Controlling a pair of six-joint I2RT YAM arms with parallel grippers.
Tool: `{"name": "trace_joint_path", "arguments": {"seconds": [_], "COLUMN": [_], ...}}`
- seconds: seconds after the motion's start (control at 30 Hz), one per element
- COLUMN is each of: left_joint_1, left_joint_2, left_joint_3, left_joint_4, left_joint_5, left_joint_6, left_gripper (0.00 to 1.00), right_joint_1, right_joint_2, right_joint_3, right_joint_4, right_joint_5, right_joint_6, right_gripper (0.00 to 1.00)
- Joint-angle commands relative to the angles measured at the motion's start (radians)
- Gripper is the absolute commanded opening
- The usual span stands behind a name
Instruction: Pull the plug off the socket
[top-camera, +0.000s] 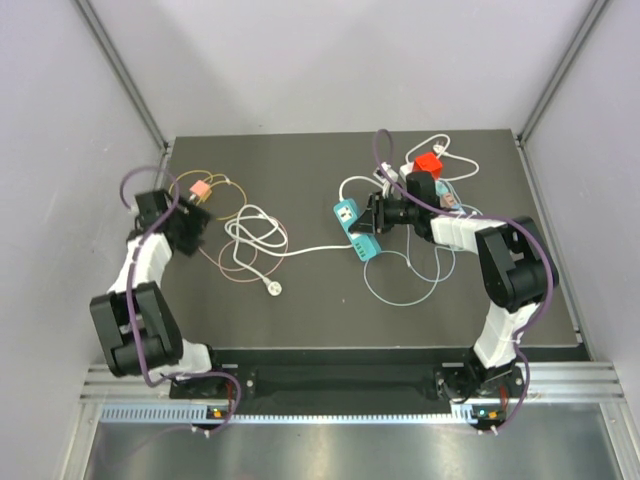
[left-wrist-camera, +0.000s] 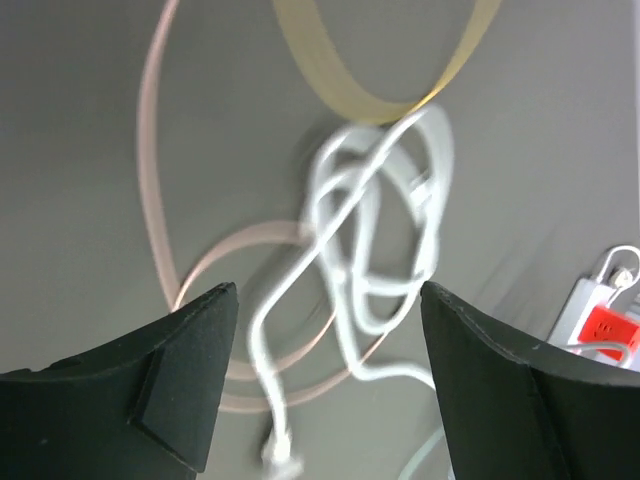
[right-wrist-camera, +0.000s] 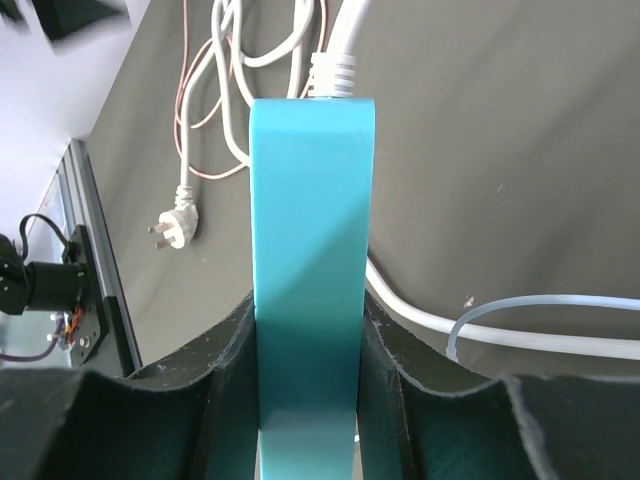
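The long white power strip (top-camera: 443, 198) lies at the back right, largely hidden under my right arm, with a red block (top-camera: 428, 163) at its far end. A white and red corner of it shows in the left wrist view (left-wrist-camera: 603, 318). My right gripper (top-camera: 367, 228) is shut on the shorter teal power strip (top-camera: 348, 212), not on the white one. In the right wrist view the fingers (right-wrist-camera: 225, 360) clamp both long sides of the teal strip (right-wrist-camera: 310, 200) at my right gripper (right-wrist-camera: 308, 300). My left gripper (top-camera: 190, 226) is open and empty over a coiled white cord (left-wrist-camera: 375, 230); it also shows in the left wrist view (left-wrist-camera: 330, 295).
The white cord coil (top-camera: 255, 238) ends in a loose plug (top-camera: 272, 288), also in the right wrist view (right-wrist-camera: 178, 218). A pink adapter (top-camera: 200, 188) with thin pink and yellow cable loops lies at the back left. A pale blue cable loop (top-camera: 405, 290) lies before the right arm.
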Motion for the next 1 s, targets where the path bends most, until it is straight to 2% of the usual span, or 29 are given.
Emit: {"name": "trace_joint_path", "arguments": {"seconds": [0.0, 0.1, 0.2, 0.3, 0.5, 0.7, 0.77, 0.8, 0.97], "left_joint_1": [0.001, 0.001, -0.001, 0.001, 0.001, -0.002, -0.001, -0.002, -0.002], "left_joint_2": [-0.122, -0.224, -0.271, -0.239, -0.198, -0.173, -0.163, -0.155, -0.104], "left_joint_3": [-0.157, -0.259, -0.299, -0.305, -0.388, -0.384, -0.387, -0.390, -0.399], "left_joint_4": [-0.102, -0.109, -0.088, -0.097, -0.008, 0.012, 0.021, 0.027, 0.047], "left_joint_5": [0.042, 0.045, 0.046, 0.042, 0.117, 0.125, 0.118, 0.112, 0.111], "left_joint_6": [-0.213, -0.279, -0.319, -0.322, -0.395, -0.413, -0.415, -0.418, -0.416], "left_gripper": [0.78, 0.75, 0.72, 0.70, 0.65, 0.60, 0.54, 0.48, 0.44], "right_joint_1": [-0.011, -0.009, -0.009, -0.009, -0.017, -0.015, -0.017, -0.017, -0.020], "right_joint_2": [-0.027, -0.028, -0.034, -0.034, -0.039, -0.030, -0.030, -0.031, -0.036], "right_joint_3": [0.049, 0.048, 0.048, 0.048, 0.048, 0.049, 0.048, 0.049, 0.048], "right_joint_4": [0.044, 0.045, 0.045, 0.045, 0.045, 0.047, 0.047, 0.047, 0.047], "right_joint_5": [-0.026, -0.028, -0.028, -0.028, -0.028, -0.032, -0.032, -0.032, -0.031], "right_joint_6": [-0.017, -0.017, -0.017, -0.015, -0.017, -0.012, -0.012, -0.012, -0.012], "right_gripper": [0.00, 0.00, 0.00, 0.00, 0.00, 0.00, 0.00, 0.00, 0.00]}}
